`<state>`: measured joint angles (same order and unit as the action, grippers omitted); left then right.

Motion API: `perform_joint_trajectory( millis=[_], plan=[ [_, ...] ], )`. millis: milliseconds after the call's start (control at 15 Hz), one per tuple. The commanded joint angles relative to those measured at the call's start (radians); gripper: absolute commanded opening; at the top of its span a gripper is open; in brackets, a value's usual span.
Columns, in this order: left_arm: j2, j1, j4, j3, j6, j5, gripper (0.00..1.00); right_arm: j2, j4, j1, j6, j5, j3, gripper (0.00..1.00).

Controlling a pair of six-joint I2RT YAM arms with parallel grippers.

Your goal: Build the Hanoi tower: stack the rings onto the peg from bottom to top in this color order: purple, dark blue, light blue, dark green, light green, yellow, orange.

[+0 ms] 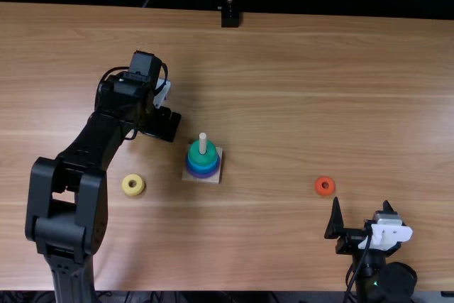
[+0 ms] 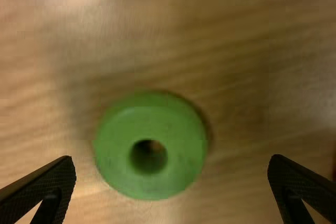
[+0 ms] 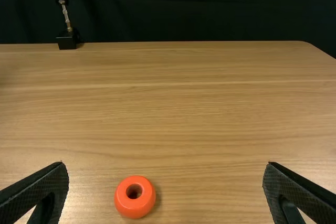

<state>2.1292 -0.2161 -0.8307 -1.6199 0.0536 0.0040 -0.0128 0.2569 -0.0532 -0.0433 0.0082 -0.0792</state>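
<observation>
the yellow ring [image 1: 126, 184] is lying flat; the left gripper [image 1: 159, 124] is hovering, spread wide, above the light green ring [image 2: 121, 166]. the peg [image 1: 203, 143] is carrying a stack topped by the dark green ring [image 1: 196, 156]. the orange ring [image 1: 318, 186] is resting near the right gripper [image 1: 362, 202], also gaping.

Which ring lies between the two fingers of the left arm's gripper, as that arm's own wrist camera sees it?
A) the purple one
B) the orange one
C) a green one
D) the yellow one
C: the left wrist view shows a green ring on the table, between the open fingers.
</observation>
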Motion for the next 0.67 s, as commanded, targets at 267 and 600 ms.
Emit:
perform_joint_trajectory(
  millis=[267,600],
  plan=[
    [0.034,-0.005,-0.001,-0.044,0.018,0.003,1.0,0.013,0.072,-0.008,0.003,0.007,0.068,1.0],
    [0.035,0.003,0.0,-0.044,0.022,0.009,1.0,0.013,0.072,-0.008,0.003,0.007,0.068,1.0]
  ],
)
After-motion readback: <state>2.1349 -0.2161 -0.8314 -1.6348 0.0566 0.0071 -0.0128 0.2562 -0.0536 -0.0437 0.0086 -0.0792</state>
